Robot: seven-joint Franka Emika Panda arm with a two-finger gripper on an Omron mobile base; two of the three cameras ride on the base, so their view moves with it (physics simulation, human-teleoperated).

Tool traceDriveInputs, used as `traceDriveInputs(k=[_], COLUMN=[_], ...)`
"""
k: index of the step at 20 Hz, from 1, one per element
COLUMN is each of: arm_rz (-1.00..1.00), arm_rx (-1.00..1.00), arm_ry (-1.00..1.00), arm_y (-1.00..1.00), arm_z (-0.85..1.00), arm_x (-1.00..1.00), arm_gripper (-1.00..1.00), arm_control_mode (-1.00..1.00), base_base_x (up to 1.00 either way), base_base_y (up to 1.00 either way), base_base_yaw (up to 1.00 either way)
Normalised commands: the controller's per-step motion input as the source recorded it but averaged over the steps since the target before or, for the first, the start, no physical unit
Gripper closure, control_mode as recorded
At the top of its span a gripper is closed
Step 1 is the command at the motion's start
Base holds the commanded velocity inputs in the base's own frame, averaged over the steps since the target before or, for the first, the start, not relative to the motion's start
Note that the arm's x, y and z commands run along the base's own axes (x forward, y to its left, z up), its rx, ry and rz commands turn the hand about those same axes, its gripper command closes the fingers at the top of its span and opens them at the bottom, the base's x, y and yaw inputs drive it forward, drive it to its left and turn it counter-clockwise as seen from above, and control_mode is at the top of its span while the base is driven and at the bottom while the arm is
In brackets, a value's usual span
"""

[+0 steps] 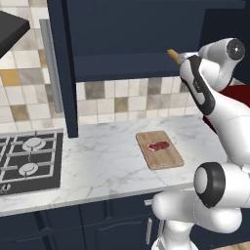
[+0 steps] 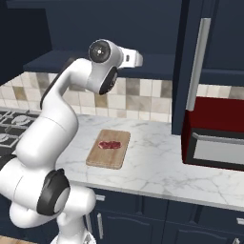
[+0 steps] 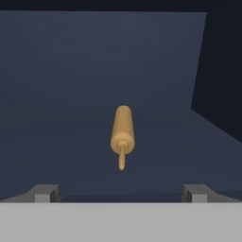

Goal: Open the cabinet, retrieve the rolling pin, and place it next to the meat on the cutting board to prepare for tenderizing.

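— From the left, where's the rolling pin (image 1: pixel 173 54)?
— On the cabinet (image 1: pixel 146 34) shelf; its end pokes out beside the arm. Meat (image 1: pixel 158 145) waits on the cutting board (image 1: pixel 167 159), on the marble desk (image 1: pixel 107 161).
— From the right?
— Doors swung wide.
— From the hand?
— The gripper (image 3: pixel 121 193) is spread wide, empty; the pin lies ahead, end-on.

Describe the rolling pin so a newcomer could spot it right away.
Start at the open navy wall cabinet above the marble counter. On its dark shelf lies the rolling pin, end-on to the open tool in the hand view. It is a slim tan wooden cylinder with a narrower handle, the one pale thing in the dark interior.
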Motion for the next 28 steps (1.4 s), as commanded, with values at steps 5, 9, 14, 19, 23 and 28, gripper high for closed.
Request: traceDriveInputs(k=[5,9,14,19,23,28], arm_rz=[0.03,0.01,0.0,0.0,0.0,0.0], arm_rx=[0.0,0.0,0.0,0.0,0.0,0.0], arm_ry=[0.0,0.01,0.05,0.05,0.05,0.02], arm_y=[0.0,0.02,0.0,0.0,0.0,-0.02], arm_z=[-0.03,0.0,0.0,0.0,0.0,0.0], arm_x=[0.01,0.17,0.33,0.36,0.42,0.41], arm_gripper=[-1.0,-1.0,-1.0,-1.0,-1.0,-1.0], arm_control_mode=[-1.0,-1.0,-1.0,-1.0,-1.0,-1.0], base_base_x=[0.0,0.0,0.0,0.0,0.0,0.0], base_base_y=[0.0,0.0,0.0,0.0,0.0,0.0], base_base_yaw=[0.0,0.0,0.0,0.0,0.0,0.0])
